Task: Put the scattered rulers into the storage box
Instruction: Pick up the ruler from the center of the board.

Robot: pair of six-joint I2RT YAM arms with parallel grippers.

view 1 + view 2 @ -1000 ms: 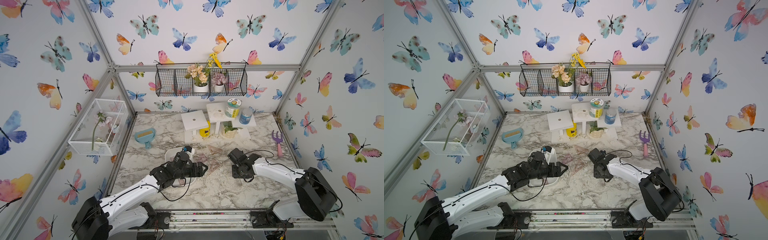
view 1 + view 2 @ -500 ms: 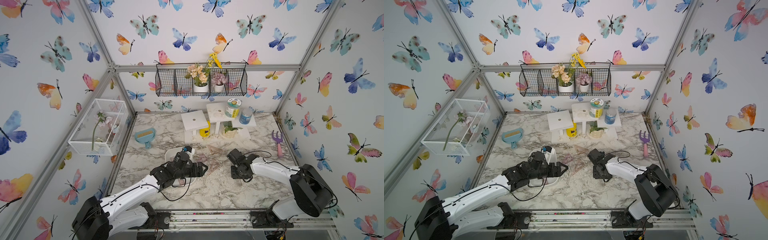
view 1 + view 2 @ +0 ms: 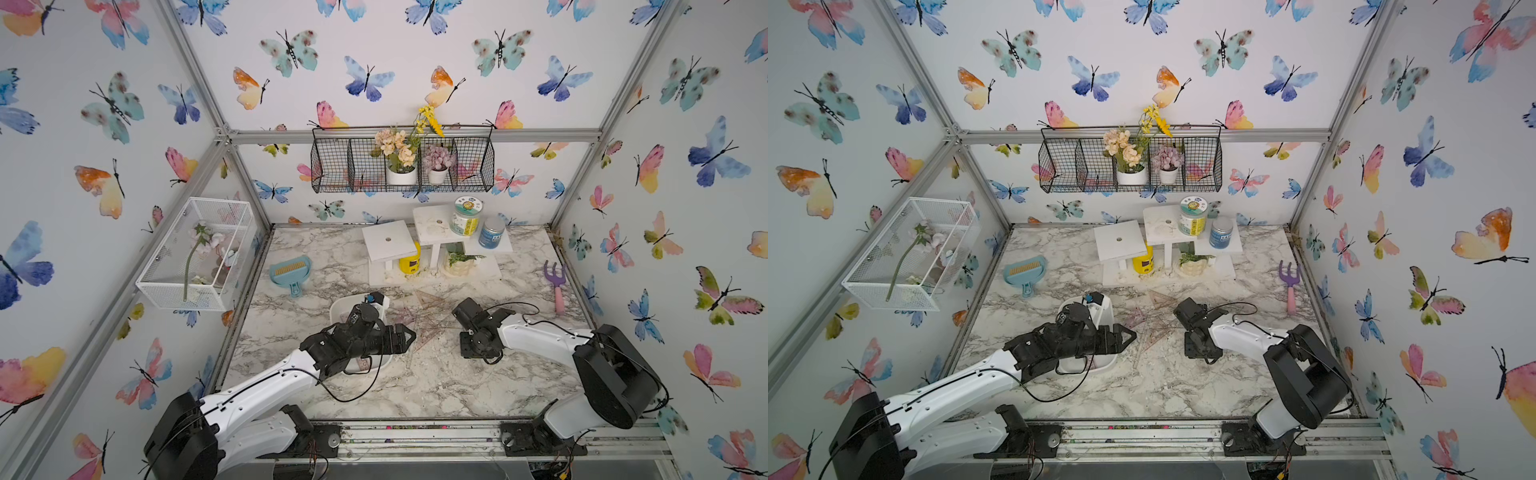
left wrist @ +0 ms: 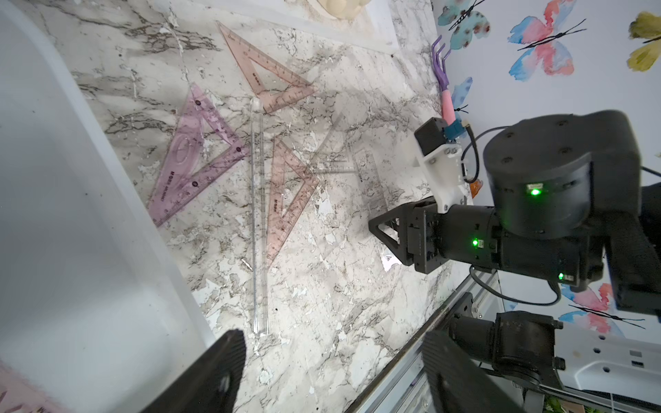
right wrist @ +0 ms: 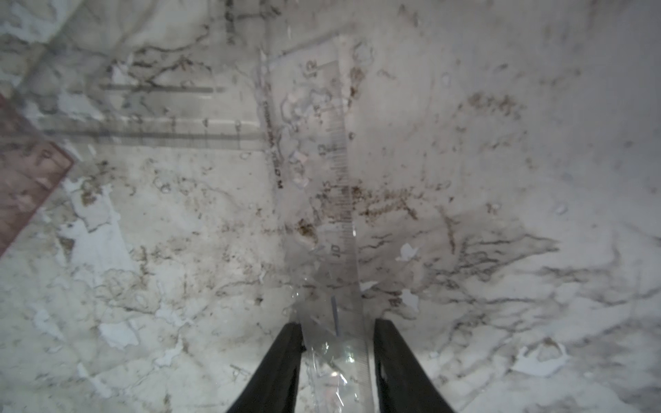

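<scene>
Down at the middle of the marble bench (image 3: 457,395), the right gripper (image 5: 336,336) is low on the surface, and its two black fingers (image 5: 286,357) stand either side of one end of a short clear ruler (image 5: 338,171). The gap is narrow and the fingers run right alongside the ruler's edges, but I cannot tell whether the pads actually press it. That ruler lies flat on the marble. Towards the left edge from it, more rulers are scattered between that gripper and the storage box (image 3: 337,309). A long clear strip (image 4: 258,214) lies there with a purple set square (image 4: 200,157) just beside the box's rim. A front pink set square (image 4: 286,193) lies tight against the long strip, and a back pink set square (image 4: 266,71) sits nearer the back edge. The box itself sits left of centre, white and shallow, with the left arm stretched across it. A slice of pink ruler (image 4: 21,398) shows inside the box. The left gripper (image 4: 331,336) hovers at the box's right-hand rim, jaws spread wide with nothing between them. Over by the right edge, well apart from all this, lies a purple-and-pink toy fork (image 3: 557,286).
</scene>
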